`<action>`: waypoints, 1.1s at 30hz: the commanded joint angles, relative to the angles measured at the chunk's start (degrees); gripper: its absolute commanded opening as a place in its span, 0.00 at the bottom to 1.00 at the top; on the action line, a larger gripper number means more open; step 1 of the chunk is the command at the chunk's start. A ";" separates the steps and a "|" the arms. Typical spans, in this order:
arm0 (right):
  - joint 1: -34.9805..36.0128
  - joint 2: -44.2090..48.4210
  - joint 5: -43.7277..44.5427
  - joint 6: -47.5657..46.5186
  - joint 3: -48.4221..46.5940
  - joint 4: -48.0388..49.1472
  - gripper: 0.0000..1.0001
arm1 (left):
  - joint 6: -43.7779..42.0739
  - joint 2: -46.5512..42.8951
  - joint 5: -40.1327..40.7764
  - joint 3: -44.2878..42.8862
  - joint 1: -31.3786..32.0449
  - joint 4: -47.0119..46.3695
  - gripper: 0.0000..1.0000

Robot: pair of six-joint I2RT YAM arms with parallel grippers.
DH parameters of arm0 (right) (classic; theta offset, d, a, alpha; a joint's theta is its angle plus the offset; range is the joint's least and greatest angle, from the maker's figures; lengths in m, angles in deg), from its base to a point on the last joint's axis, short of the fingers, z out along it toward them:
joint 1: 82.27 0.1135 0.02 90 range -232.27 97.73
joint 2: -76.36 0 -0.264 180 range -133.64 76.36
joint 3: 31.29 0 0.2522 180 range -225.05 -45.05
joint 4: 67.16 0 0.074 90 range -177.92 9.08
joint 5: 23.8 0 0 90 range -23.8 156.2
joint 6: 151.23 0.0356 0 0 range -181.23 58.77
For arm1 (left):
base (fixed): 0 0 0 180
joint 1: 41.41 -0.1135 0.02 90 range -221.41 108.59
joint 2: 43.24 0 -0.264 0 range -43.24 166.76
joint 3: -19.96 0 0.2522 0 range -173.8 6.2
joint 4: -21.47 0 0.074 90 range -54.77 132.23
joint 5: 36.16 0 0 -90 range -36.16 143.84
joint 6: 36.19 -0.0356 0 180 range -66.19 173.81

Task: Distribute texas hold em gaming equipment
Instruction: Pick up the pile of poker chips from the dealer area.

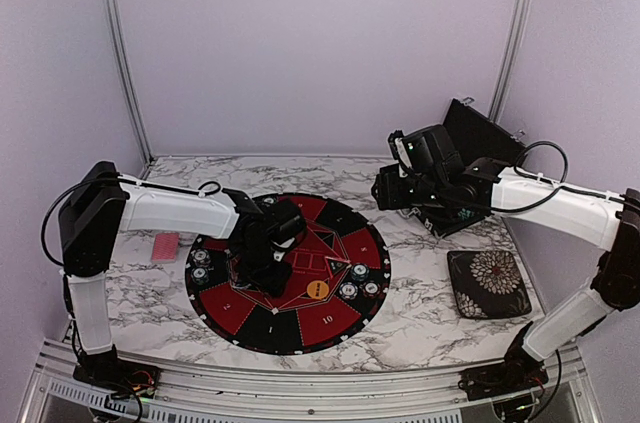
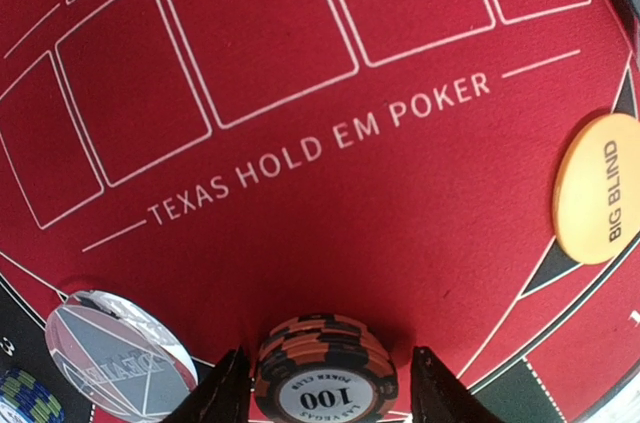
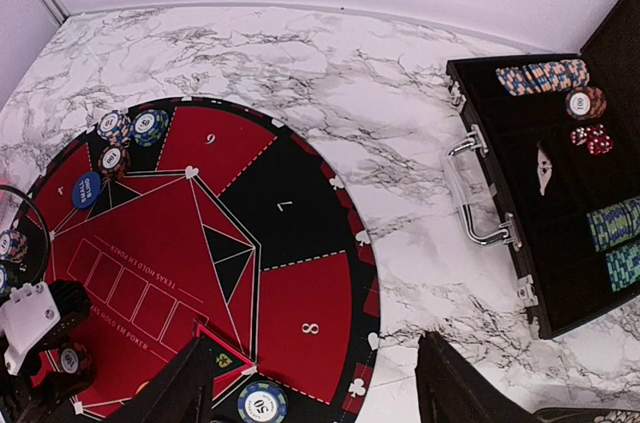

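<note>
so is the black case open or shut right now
Open. In the right wrist view the black case lies with its inside exposed, showing chip rows and red dice; its lid stands raised behind.

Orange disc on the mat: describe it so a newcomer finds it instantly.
Start at the round red-and-black poker mat in the middle of the marble table. On its near side, right of the left gripper, lies a flat orange disc. Unlike the striped chip stacks beside it, it is plain orange and reads BIG BLIND.
</note>
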 commanded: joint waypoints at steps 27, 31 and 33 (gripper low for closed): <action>-0.38 1.10 -0.21 1.62 0.05 0.04 0.66 | -2.32 0.00 3.08 0.40 0.76 2.57 0.31; -0.42 0.99 -0.12 1.59 -0.03 0.07 0.66 | -2.33 -0.89 3.51 -0.14 0.76 2.57 0.30; -0.37 1.02 0.00 1.59 -0.04 0.14 0.66 | -2.43 -1.22 3.47 -0.37 0.68 2.61 0.30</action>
